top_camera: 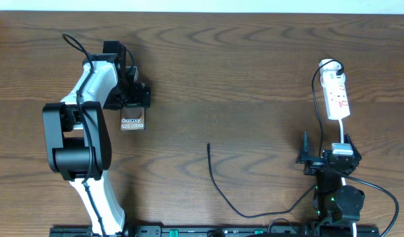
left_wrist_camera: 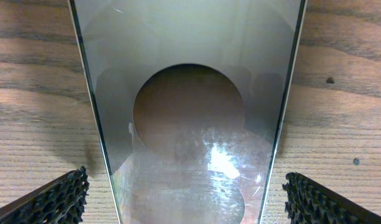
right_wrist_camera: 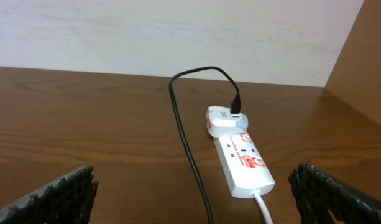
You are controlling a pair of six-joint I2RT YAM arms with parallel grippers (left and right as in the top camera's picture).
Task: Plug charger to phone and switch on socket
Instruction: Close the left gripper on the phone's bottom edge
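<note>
- Left gripper: I see fingers spread wide, the phone between them, touching neither.
- Right gripper: fingers wide, the socket ahead of them, apart.

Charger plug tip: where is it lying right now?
Overhead view: the charger plug tip lies free on the table near centre, between the phone on the left and the power strip on the right.

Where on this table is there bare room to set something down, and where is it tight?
Widest bare wood: the middle, between phone and socket, beyond the charger tip. Crowded: at the phone under the left gripper, and between socket and right gripper, where the white cord runs.
</note>
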